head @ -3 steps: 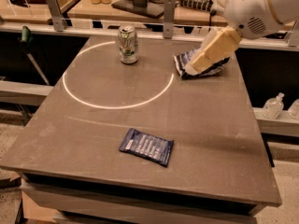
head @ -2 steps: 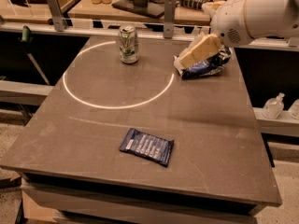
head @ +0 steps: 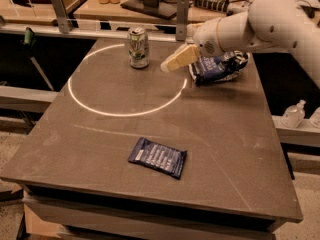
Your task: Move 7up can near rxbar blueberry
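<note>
None of the move is done, I judge: 7up can point(head: 138, 47) far, well apart from the near rxbar blueberry point(head: 157, 157); gripper point(head: 172, 63) just right of it, open and empty.

Chip bag point(head: 218, 68) far right on table point(head: 225, 149), just beside end effector point(head: 166, 67).

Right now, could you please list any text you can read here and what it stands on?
No text reads clearly.
On the 7up can: green-and-white label, blurred.
On the rxbar blueberry: rows of white text, too small.
On the chip bag: white print, unreadable.
On the end effector, hovering between can and bag: no marking visible.
</note>
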